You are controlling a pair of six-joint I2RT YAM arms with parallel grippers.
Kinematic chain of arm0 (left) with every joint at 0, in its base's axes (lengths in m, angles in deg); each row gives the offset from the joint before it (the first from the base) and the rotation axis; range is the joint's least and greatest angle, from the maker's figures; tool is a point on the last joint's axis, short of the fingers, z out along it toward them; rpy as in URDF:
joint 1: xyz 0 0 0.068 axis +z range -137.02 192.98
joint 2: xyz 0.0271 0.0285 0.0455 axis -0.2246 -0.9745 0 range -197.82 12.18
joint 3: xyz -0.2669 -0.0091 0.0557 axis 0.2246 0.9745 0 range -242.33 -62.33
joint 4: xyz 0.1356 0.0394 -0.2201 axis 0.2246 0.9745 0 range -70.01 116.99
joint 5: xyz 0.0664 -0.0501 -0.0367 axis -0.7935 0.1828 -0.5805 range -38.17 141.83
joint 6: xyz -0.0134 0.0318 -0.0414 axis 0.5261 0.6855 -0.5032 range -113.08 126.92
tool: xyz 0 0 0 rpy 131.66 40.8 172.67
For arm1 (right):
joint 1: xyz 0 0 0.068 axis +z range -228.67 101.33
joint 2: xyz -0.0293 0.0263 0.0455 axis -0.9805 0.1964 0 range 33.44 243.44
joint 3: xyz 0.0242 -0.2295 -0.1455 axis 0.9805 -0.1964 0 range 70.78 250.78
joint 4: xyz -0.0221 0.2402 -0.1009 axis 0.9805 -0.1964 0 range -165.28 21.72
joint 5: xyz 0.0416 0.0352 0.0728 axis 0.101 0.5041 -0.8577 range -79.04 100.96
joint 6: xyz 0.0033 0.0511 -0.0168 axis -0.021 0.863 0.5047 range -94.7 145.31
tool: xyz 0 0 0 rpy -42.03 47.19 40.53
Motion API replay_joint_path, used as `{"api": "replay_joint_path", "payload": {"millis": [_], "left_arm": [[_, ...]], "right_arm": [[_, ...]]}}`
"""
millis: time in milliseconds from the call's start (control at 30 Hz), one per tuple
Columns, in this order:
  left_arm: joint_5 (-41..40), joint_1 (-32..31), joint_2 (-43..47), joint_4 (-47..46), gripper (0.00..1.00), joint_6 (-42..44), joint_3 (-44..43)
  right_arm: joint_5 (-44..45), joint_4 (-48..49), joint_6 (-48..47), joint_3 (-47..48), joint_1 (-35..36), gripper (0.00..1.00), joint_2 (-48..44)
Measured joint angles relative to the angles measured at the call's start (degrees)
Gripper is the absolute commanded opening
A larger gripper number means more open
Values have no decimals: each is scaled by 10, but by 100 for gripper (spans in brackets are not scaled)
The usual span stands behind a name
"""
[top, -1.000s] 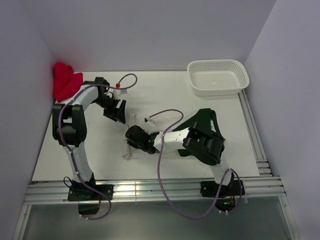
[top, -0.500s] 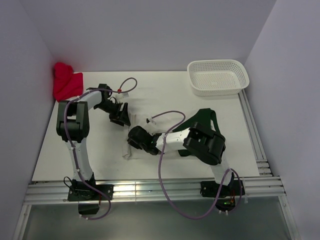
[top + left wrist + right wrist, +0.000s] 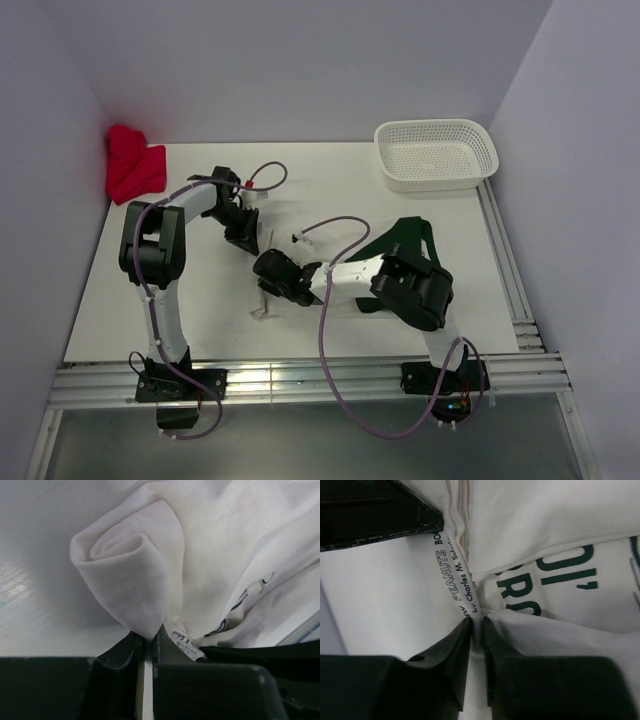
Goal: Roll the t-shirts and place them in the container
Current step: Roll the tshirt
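1. The left gripper has its two black fingers drawn nearly together, clamped on a thin fold of the off-white shirt.
2. Just ahead of those fingertips the cloth is wound into a loose roll, its spiral end facing the wrist camera. The fold they pinch runs up into the underside of the roll.
3. To the right of the left fingertips a small fold of the shirt with printed letters shows, touching the right finger.
4. The right gripper also has its fingers close together, with only a narrow slit between them. An edge of the same shirt sits in that slit, so it is gripping the cloth.
5. Ahead and to the right of the right fingertips lies dark green lettering printed on the shirt. A strip of small print runs up and to the left from the fingertips, along a seam.
6. From above, the two grippers are near each other in the middle of the table, the left one farther from the bases than the right, with the pale shirt stretched between them.
7. The dark green shirt lies flat to the right of the right gripper, partly under that arm.
8. A white basket stands well beyond the right gripper, in the far right corner.
9. A red cloth lies bunched to the left of the left gripper, against the left wall.
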Motion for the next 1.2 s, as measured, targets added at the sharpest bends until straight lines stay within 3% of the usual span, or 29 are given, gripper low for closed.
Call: {"api": "replay_joint_path", "payload": {"millis": [167,567,733,1200], "left_arm": [[-70,-29,12,6,0,-3,-6],[-179,-59,14,33,0,-3,-33],[-206,-74,11,44,0,-3,-45],[-235,-92,0,60,0,-3,-63]], "right_arm": [[35,-89,-17,39,14,36,-3],[111,-272,-65,219,57,38,12],[133,-326,-82,328,68,39,74],[152,-442,-96,421,84,44,172]]}}
